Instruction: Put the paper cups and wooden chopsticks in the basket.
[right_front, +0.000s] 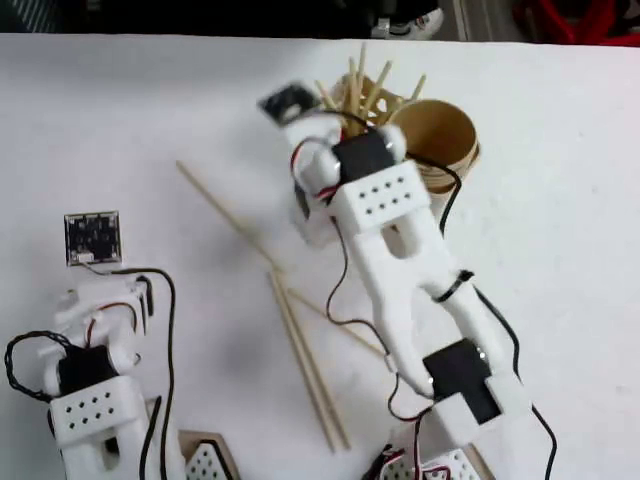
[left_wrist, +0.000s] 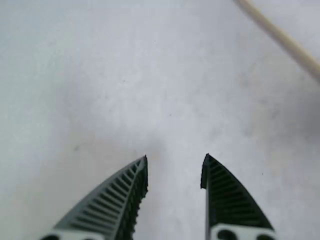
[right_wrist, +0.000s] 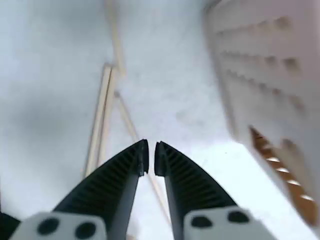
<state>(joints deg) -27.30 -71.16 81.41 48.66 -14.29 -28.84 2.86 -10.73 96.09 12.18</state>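
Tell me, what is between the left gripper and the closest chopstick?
Nothing but bare white table. The left wrist view shows it between the open left gripper and the chopstick.

A white table (right_front: 560, 330) lies under soft, even light. Beyond its far edge runs a dark strip (right_front: 200, 15), with a red object (right_front: 585, 20) at one corner.

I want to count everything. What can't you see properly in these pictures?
Right wrist view: the basket is blurry and cut off by the edge, so its inside is hidden.
High view: the right arm covers part of the paper cups, so I cannot count them.
Left wrist view: a chopstick runs off the edge; its ends are cut off.
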